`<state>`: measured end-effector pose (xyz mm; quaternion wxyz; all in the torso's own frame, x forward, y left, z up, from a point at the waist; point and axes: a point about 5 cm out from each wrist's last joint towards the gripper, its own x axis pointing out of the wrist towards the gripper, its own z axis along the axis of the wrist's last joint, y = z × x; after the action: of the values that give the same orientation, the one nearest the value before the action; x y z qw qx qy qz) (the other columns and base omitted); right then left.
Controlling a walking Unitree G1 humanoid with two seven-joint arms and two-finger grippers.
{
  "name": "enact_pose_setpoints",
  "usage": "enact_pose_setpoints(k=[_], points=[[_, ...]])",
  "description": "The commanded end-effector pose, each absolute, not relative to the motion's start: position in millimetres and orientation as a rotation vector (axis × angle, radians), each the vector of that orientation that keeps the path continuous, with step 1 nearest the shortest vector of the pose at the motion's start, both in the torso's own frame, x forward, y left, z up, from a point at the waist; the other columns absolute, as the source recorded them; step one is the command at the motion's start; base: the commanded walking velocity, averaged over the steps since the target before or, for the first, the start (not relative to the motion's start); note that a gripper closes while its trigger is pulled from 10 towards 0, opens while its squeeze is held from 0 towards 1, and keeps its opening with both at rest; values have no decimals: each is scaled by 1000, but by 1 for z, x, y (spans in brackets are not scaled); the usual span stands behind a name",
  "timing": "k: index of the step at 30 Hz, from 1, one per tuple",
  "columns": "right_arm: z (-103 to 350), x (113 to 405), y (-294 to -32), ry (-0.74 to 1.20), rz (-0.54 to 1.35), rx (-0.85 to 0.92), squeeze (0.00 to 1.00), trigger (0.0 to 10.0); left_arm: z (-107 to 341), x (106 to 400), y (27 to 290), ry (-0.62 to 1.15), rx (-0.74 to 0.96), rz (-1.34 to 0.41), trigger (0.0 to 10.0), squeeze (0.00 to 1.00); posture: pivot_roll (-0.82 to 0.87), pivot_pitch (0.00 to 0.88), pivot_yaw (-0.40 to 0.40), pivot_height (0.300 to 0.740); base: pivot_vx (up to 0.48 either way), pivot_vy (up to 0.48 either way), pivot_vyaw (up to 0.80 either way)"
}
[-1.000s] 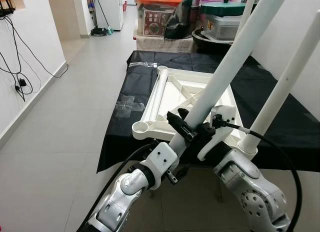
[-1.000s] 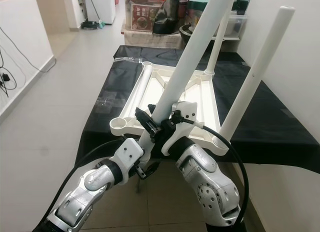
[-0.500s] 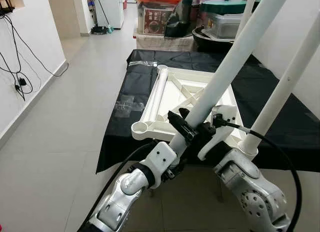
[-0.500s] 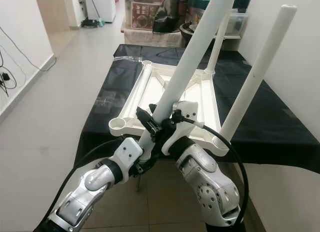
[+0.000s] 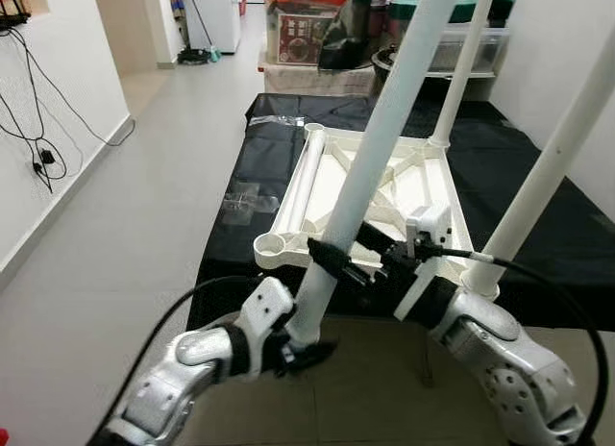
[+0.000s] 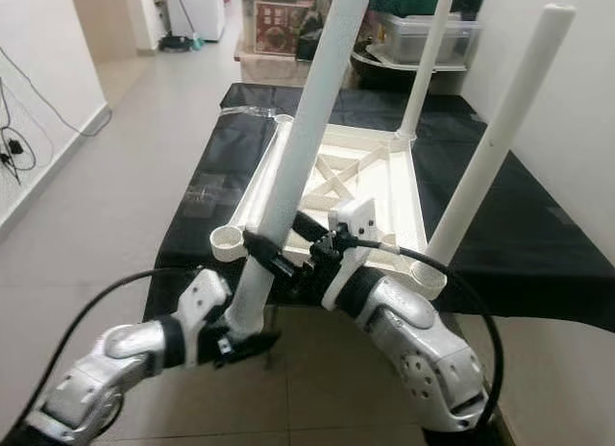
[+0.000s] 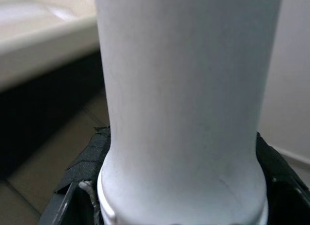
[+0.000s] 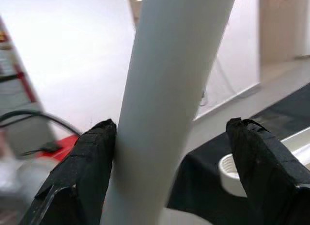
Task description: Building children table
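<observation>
Standing nearest, the left gripper (image 5: pixel 306 348) is clamped round the foot of a white leg (image 5: pixel 370 167), and the right gripper (image 5: pixel 338 263) straddles that leg a little higher, its fingers (image 8: pixel 89 167) spread wider than the tube, one touching it and the other standing apart. A second ago the leg leaned hard toward 1 o'clock with both grippers bunched together at its base; now it stands much nearer upright, tipped only slightly toward 1, and the left gripper has dropped lower and swung out toward 8 o'clock.

Just beyond, at 12 o'clock, the tabletop (image 5: pixel 320 182) lies upside down on a black cloth (image 5: pixel 538 215). Its near-left socket (image 5: pixel 270 246) is open, just beside the held leg. A second leg (image 5: pixel 553 167) rises from the near-right corner at 2 o'clock, a third leg (image 5: pixel 459 76) from the far-right corner.

At 9 to 11 o'clock the tiled floor (image 5: pixel 115 235) runs open to a white wall (image 5: pixel 48 100) with hanging cables. At 3 o'clock another wall stands close behind the cloth. Farthest off, storage boxes (image 5: pixel 307 28) crowd the cloth's far edge.
</observation>
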<state>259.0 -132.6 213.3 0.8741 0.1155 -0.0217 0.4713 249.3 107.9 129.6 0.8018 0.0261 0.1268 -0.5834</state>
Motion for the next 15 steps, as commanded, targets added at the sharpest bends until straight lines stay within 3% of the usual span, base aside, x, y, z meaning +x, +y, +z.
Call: enact_pose_setpoints(k=[1,15], points=[[214,260,-136,-30,1010,272,0,10000,136,243,104,259,11,-1335,10000,0,159,0,-49,740,0,0,0],[214,246,-110,12,1286,352,0,10000,136,229,86,310,-69,-1492,10000,0,146,0,-42,740,0,0,0]])
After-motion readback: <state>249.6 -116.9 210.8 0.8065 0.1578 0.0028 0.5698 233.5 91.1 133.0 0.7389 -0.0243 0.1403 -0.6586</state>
